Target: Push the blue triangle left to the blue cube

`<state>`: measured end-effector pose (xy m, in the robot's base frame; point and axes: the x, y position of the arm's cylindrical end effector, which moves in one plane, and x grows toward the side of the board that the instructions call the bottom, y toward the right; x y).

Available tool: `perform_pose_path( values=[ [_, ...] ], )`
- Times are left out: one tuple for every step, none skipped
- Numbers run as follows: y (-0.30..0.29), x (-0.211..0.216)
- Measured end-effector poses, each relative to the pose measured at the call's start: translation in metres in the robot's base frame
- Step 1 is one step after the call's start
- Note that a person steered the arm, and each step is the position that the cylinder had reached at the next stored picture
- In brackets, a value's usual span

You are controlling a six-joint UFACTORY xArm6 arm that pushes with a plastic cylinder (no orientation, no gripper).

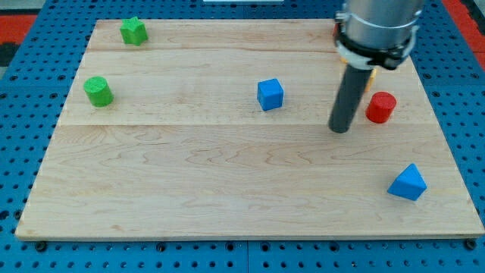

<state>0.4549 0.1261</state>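
You are looking at a wooden board (227,182) that fills most of the frame, resting on a blue pegboard surface (23,152). The blue triangle (408,183) lies in the lower right of the frame, near the board's right edge and close to its bottom edge. The blue cube (270,94) sits at upper centre, well apart from the triangle. Between them the board shows a broad run of bare wood across the centre and the lower half. The green cylinder (98,91) stands at the left, near the left edge, and the green star-shaped block (133,31) in the upper left, close to the top edge. The red cylinder (380,107) sits at the right, just beside the rod. This arm carries no claw, so no open or closed state applies; it ends in a dark rod. My tip (340,130) rests right of centre, between the cube and the red cylinder. The triangle lies below and to the right of the tip, apart from it.
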Motion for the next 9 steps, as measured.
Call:
perform_pose_path(
  values=[
    [-0.016,0.001],
    [-0.016,-0.002],
    [-0.025,-0.005],
    [-0.03,-0.005],
    [-0.036,-0.005],
    [-0.036,-0.005],
    [-0.036,-0.005],
    [-0.036,-0.005],
    [-0.049,-0.005]
  ],
)
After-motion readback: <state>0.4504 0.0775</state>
